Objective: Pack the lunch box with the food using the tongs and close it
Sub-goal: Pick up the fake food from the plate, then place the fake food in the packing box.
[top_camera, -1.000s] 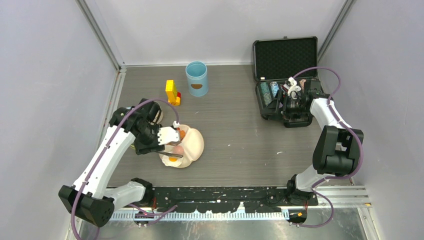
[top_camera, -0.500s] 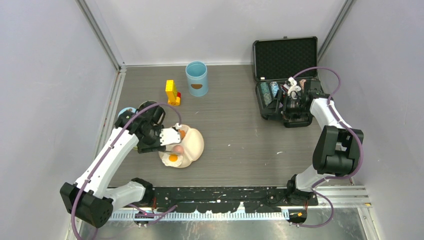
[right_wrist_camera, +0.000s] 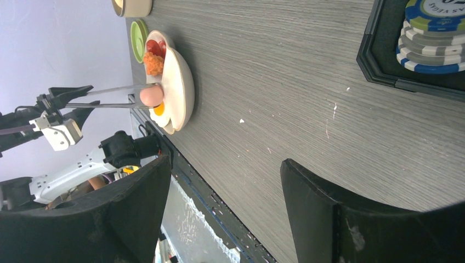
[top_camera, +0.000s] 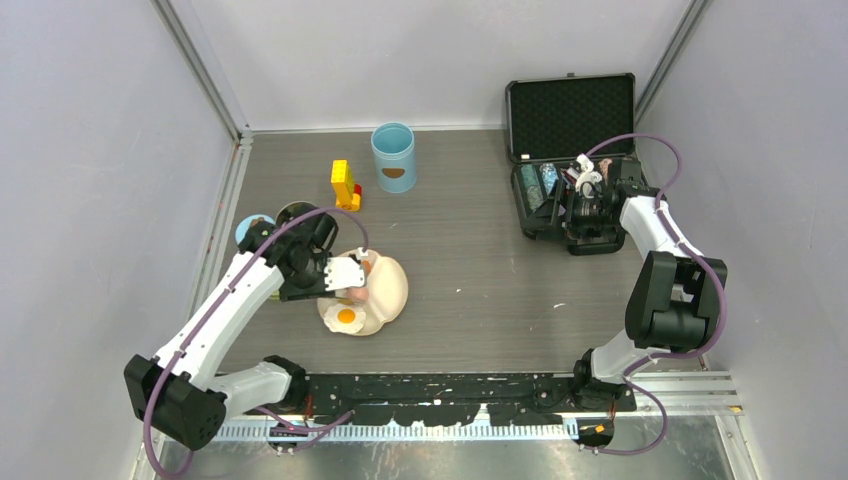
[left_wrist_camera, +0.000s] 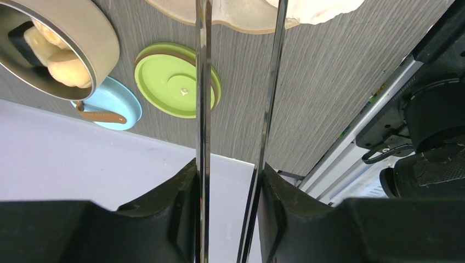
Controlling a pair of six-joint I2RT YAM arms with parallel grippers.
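The left gripper [left_wrist_camera: 227, 170] is closed partway on the tongs [left_wrist_camera: 203, 82], with one finger pressing each arm. The tong tips pinch the pink egg [right_wrist_camera: 152, 95] over the left part of the plate [top_camera: 392, 285], just to the lower right of the gripper in the top view. The right gripper [right_wrist_camera: 226, 164] stands wide and holds nothing, at the front edge of the case [top_camera: 570, 105] in the upper right. The canister [top_camera: 393, 160] stands upright and uncovered at upper centre, well apart from both grippers.

Since a second ago, the left arm has shifted to the right in the frame, uncovering the blue lid [left_wrist_camera: 112, 96] and the bowl [left_wrist_camera: 96, 35] on its upper left. The pink egg is in much the same spot, and the right arm is unchanged.

There is one case, one plate, one canister and one pair of tongs. There are two lids, the other being the green lid [left_wrist_camera: 173, 82]. There is one bowl with a bun [left_wrist_camera: 63, 68] in it, one yellow block [top_camera: 343, 185], one fried egg [top_camera: 347, 318], one nugget [right_wrist_camera: 153, 64] and one pink egg. The red sausage [right_wrist_camera: 156, 48] pieces are too small to count.
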